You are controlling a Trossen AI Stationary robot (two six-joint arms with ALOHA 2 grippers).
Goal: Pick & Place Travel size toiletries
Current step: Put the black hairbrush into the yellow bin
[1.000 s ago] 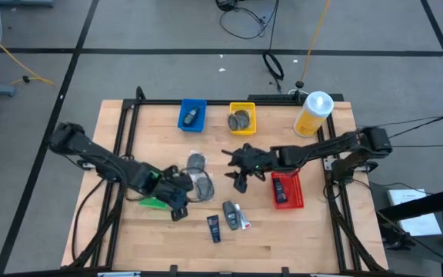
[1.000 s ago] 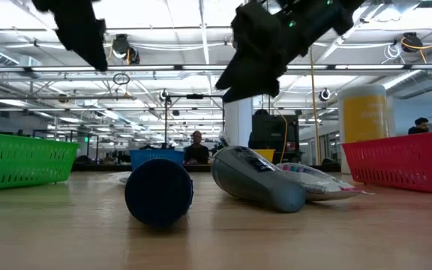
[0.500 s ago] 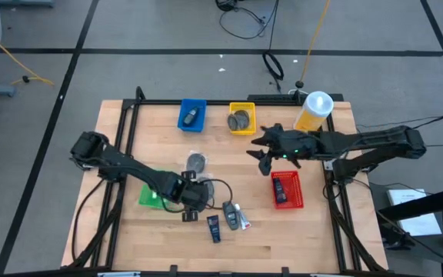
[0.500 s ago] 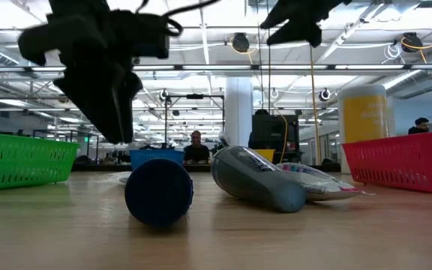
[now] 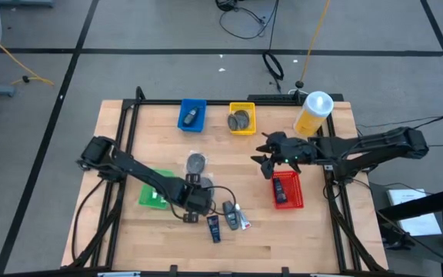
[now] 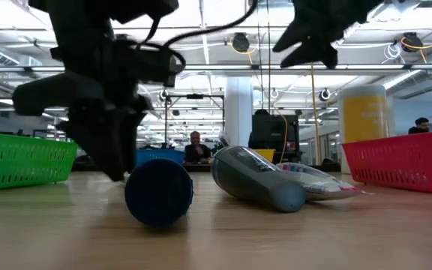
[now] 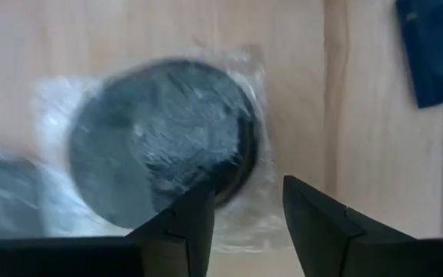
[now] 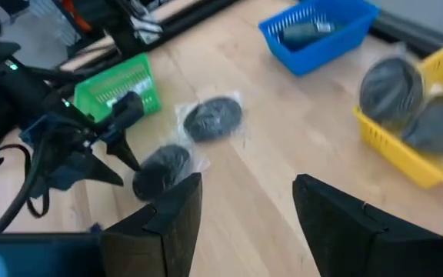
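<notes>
The toiletries are sorted by kind: grey discs in the yellow tray (image 5: pixel 242 121), a dark mini bottle in the blue tray (image 5: pixel 192 115). The left gripper (image 7: pixel 246 206) is lowered with fingers narrowly parted over a plastic-wrapped grey disc (image 7: pixel 160 138) near table centre, likely for pickup. The right gripper (image 5: pixel 264 154), half open and empty, is held left of the red tray (image 5: pixel 287 190). Compared with a second ago, the left gripper is shifted rightward and the right gripper is pulled back.
</notes>
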